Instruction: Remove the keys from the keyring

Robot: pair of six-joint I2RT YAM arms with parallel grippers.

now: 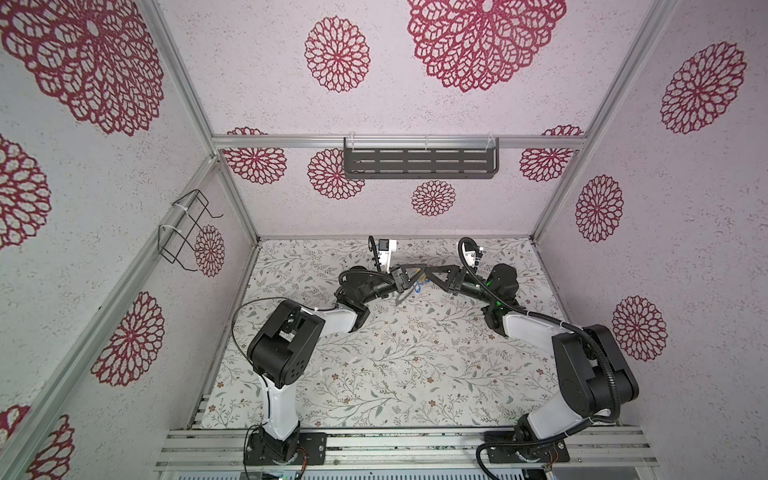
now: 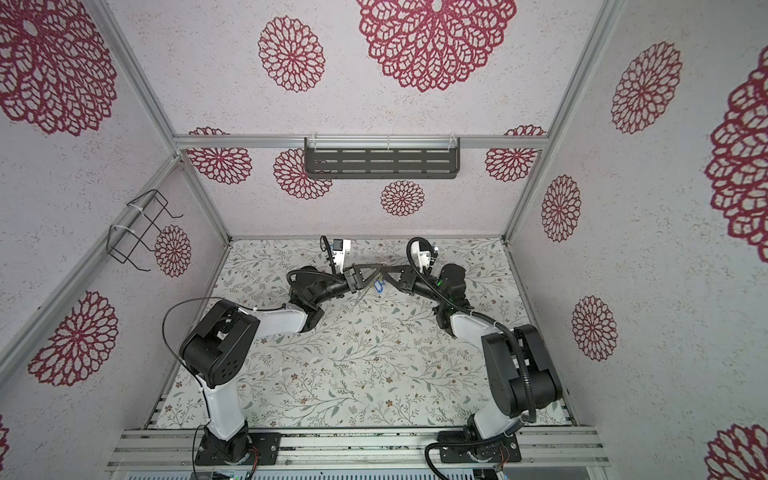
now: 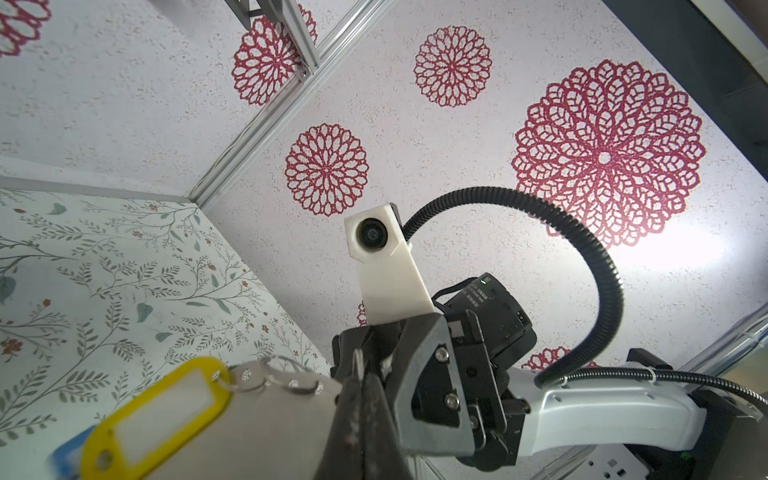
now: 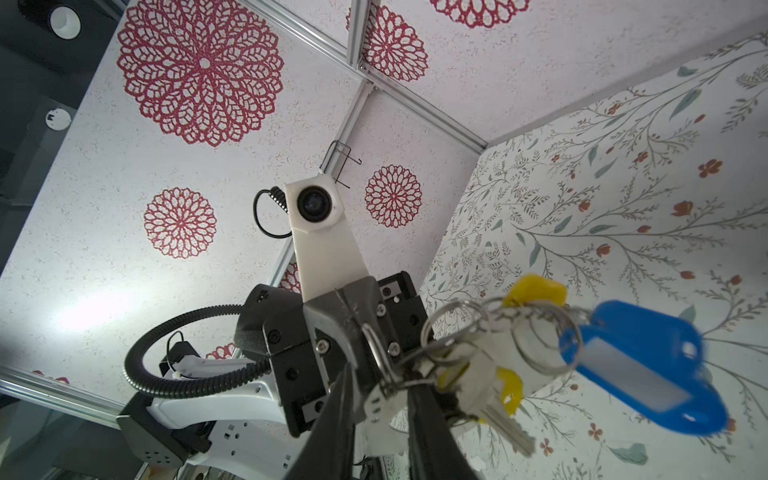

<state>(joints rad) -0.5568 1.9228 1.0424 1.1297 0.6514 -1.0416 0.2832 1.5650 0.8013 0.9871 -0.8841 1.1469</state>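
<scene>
Both grippers meet in the air over the back of the table in both top views, left gripper [image 1: 420, 269] against right gripper [image 1: 430, 276]. The left gripper [image 3: 360, 370] is shut on a thin wire loop. Beside its fingers lies the flat grey keyring [image 3: 266, 419], with small metal loops through holes along its edge. The keys hang from it towards the table: a yellow tag [image 3: 158, 411], a blue tag [image 4: 640, 370], further yellow tags [image 4: 538, 289] and plain metal keys [image 4: 490, 399]. The right gripper [image 4: 382, 374] has its jaws apart, with wire loops and the grey piece [image 4: 380, 415] showing in the gap.
The floral table [image 1: 395, 365] lies below the bunch. A dark slotted shelf [image 1: 419, 162] hangs on the back wall and a wire basket [image 1: 185, 232] on the left wall. The arms' bases [image 1: 274, 449] stand at the front rail.
</scene>
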